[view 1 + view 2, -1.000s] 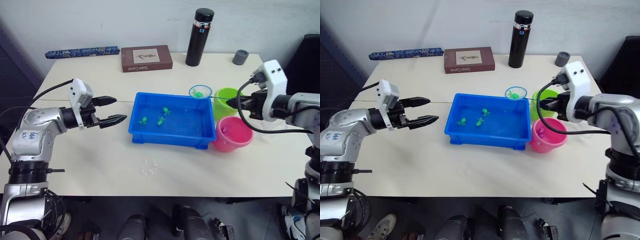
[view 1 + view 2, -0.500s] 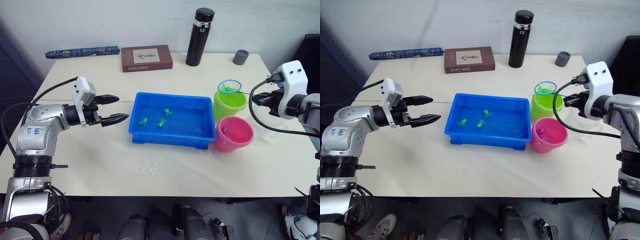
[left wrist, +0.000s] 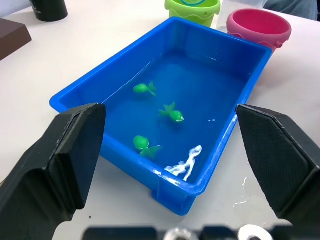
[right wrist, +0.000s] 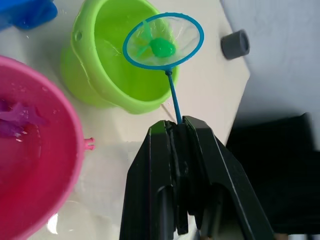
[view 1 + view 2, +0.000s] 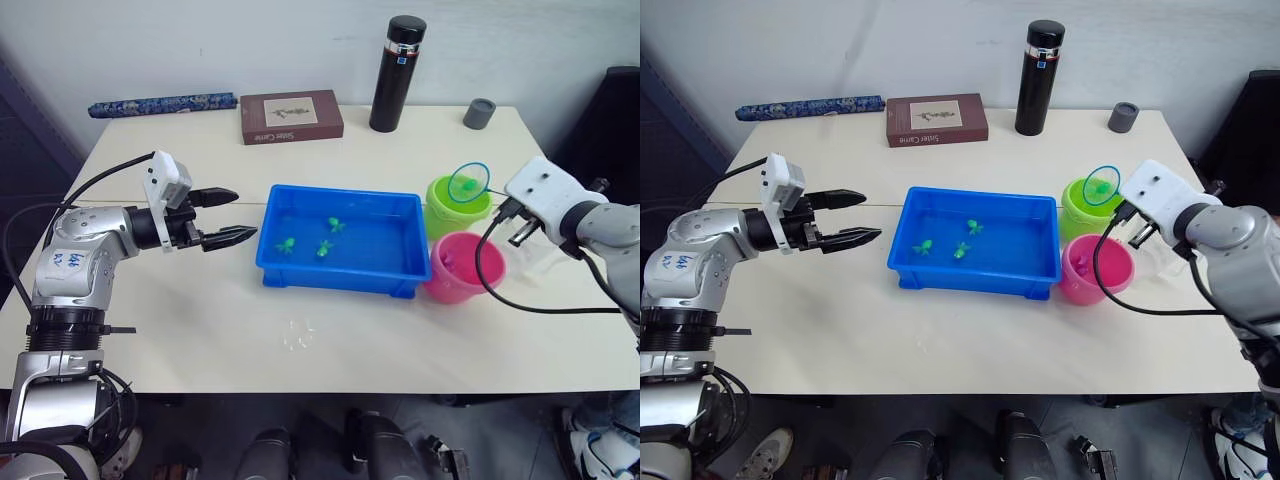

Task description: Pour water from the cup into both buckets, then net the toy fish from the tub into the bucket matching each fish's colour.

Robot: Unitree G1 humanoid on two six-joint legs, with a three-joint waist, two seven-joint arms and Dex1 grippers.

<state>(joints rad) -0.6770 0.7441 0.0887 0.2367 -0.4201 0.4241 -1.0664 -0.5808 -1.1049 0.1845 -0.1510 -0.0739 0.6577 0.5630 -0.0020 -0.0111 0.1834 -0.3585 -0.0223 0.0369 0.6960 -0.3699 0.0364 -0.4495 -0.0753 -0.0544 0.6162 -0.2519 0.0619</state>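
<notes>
The right gripper (image 4: 176, 131) pinches the net (image 4: 163, 41), tilted over the green bucket (image 5: 458, 206); the left gripper (image 5: 226, 216) hovers open beside the tub (image 5: 345, 281).

A pale cream worktop (image 5: 200, 330) carried a blue tub (image 5: 345, 283) near its middle, with a lime green bucket (image 5: 455, 210) and a pink bucket (image 5: 462, 280) touching each other just beside the tub's right end. Along the far edge stood a tall black flask (image 5: 396, 75) and a small grey cup (image 5: 479, 113), and there lay a brown book (image 5: 291, 116) and a blue patterned roll (image 5: 162, 104). A small puddle of water (image 5: 298, 336) glistened near the front edge.
</notes>
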